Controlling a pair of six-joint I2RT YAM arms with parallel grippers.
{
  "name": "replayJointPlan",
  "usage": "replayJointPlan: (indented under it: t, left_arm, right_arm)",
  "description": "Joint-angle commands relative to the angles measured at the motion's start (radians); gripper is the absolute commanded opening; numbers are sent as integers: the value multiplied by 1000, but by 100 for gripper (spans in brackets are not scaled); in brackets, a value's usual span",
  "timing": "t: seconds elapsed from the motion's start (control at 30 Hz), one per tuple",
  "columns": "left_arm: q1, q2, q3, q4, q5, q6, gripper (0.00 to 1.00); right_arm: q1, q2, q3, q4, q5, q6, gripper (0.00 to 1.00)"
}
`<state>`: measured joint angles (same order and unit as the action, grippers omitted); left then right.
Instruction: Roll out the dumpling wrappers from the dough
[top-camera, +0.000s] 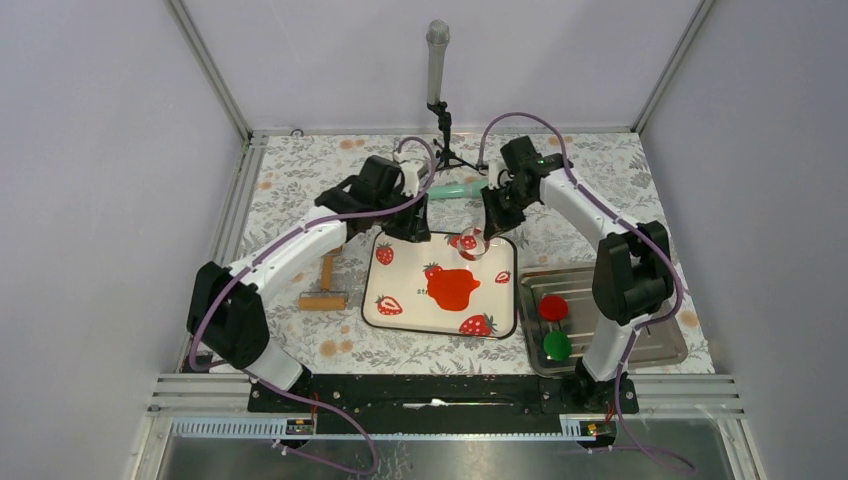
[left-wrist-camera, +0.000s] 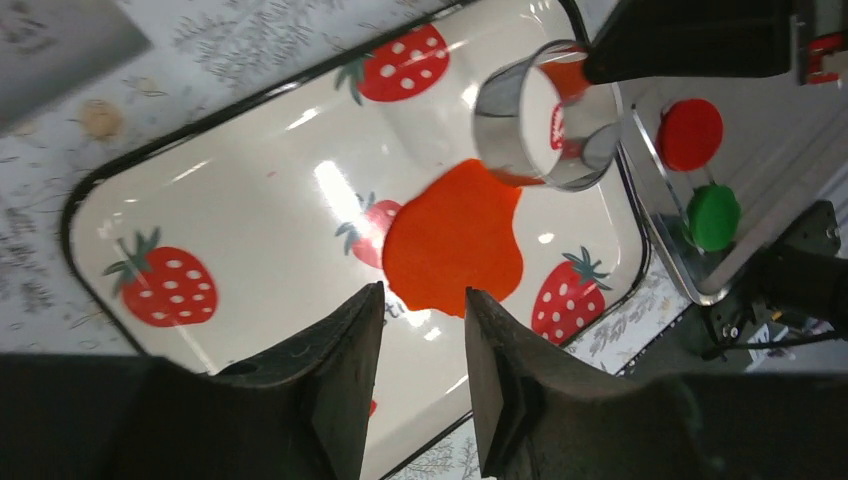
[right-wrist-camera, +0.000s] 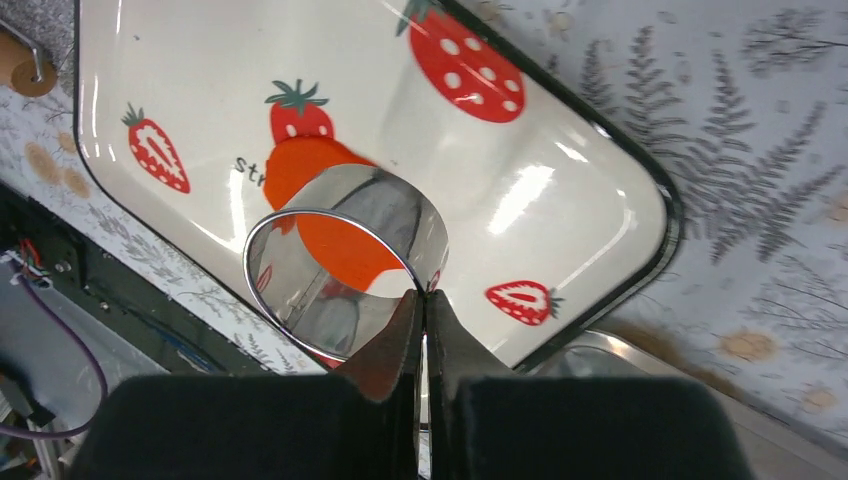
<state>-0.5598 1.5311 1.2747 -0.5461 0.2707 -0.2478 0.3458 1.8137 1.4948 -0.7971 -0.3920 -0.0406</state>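
On strawberry tray (top-camera: 410, 295), top view: flat orange-red dough (top-camera: 455, 288) near centre; grip states unreadable here.
Left wrist: left gripper (left-wrist-camera: 420, 295) fingers apart, empty, dough just beyond tips; ring cutter (left-wrist-camera: 545, 120) partly covered by dark arm.
Right wrist: right gripper (right-wrist-camera: 422, 300), 2 fingers pinched on ring cutter wall; ring hides part of dough.

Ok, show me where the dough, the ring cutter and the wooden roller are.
dough (left-wrist-camera: 455, 240), left wrist view, middle of the flat orange sheet.
ring cutter (right-wrist-camera: 385, 200), right wrist view, on its shiny outer wall.
wooden roller (top-camera: 323, 299), top view, on the barrel, not the handle.
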Motion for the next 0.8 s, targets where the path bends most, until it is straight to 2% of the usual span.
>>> replayJointPlan:
  t: [0.0,0.17,0.27,0.77]
  left_arm:
    - [-30,22,0,69,86,-52,40]
    - [-55,3,-86,140,143,-84,50]
    - [-55,-3,-131,185,160,-123,52]
    - [-57,70,-158,217,153,-212,39]
  right_arm:
    - [51,21,16,24,-14,91,0]
    - [108,4,-13,33,18,112,0]
    - [143,-7,-34,40,30,120,0]
    - [200,-19,-62,75,44,129,0]
